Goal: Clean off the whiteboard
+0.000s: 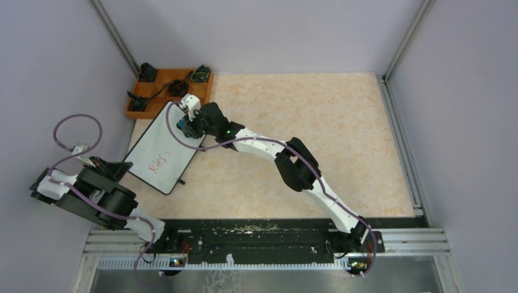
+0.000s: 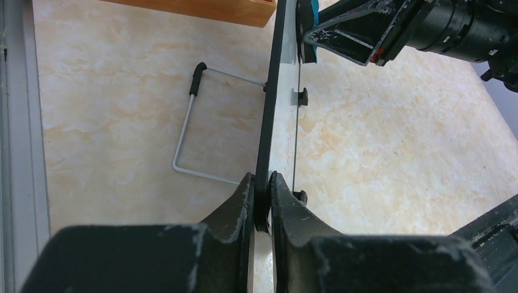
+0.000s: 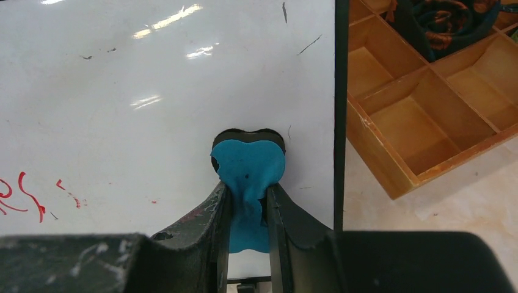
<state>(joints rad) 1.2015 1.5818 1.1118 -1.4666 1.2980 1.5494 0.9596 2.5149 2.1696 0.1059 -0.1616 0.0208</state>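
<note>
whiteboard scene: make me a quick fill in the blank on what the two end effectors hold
The left end effector is shut on the flat white rectangular whiteboard's black ____.
The right end effector pinches a soft ____ eraser pad against it.
The handwriting on it is ____.
Missing: edge; blue; red.

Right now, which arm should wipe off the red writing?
Right. The right claw grips the blue eraser against the whiteboard, with the red writing farther along the same face. The left claw is shut on the board's edge, steadying it, and holds no eraser.
</note>
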